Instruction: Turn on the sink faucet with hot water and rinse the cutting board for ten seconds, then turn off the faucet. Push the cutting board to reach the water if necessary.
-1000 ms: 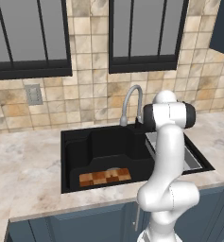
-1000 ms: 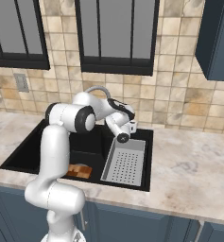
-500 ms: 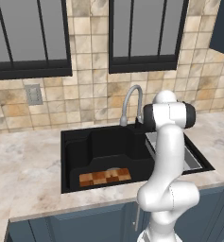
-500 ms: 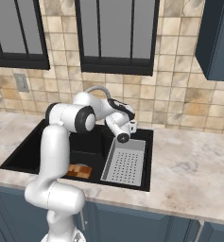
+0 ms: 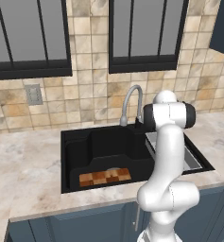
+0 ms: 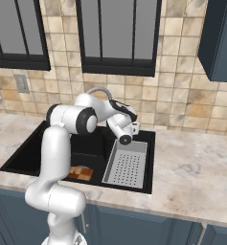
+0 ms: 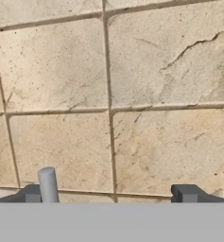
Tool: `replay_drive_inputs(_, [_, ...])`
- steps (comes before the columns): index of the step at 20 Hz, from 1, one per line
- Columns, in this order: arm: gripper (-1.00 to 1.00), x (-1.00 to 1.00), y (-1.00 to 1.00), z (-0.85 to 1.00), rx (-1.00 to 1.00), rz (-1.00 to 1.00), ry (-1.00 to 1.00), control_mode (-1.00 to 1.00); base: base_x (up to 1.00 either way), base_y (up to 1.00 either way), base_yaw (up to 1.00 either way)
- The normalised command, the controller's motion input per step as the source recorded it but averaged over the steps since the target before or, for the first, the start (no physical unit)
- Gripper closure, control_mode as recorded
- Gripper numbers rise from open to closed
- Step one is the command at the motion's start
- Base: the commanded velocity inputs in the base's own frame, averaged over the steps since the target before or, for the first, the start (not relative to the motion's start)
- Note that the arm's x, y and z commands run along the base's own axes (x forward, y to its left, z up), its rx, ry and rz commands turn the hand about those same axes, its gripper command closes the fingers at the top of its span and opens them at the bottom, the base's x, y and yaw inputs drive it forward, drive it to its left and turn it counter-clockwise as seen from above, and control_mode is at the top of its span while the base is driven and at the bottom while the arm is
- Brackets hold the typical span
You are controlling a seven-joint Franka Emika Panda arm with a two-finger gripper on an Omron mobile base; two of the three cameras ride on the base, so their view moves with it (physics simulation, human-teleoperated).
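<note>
The arm reaches to the tap at the back of the sink.

The tool point(image 7: 111, 194) has its two tips wide apart and holds nothing. It faces the tiled wall point(image 7: 132, 94), and a small grey rod point(image 7: 47, 184) stands beside one tip. The tap point(image 5: 131, 103) arches over the black sink point(image 5: 75, 142). The checkered board point(image 5: 105, 177) lies flat on the sink floor, near the front wall. A grey tray with holes point(image 6: 128, 165) sits in the sink's right side.
</note>
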Motion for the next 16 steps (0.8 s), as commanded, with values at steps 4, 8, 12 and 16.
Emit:
replay_drive_inputs(4, [-1.0,0.03,-0.1,0.0,0.0,0.0,0.0,-1.0,0.0,0.0,0.0])
replay_drive_inputs(8, [-1.0,0.01,-0.1,0.0,0.0,0.0,0.0,-1.0,0.0,0.0,0.0])
replay_drive_inputs(12, [-1.0,0.0,-0.08,0.0,0.0,0.0,0.0,-1.0,0.0,0.0,0.0])
replay_drive_inputs(16, [-1.0,0.0,-0.09,0.0,0.0,0.0,0.0,-1.0,0.0,0.0,0.0])
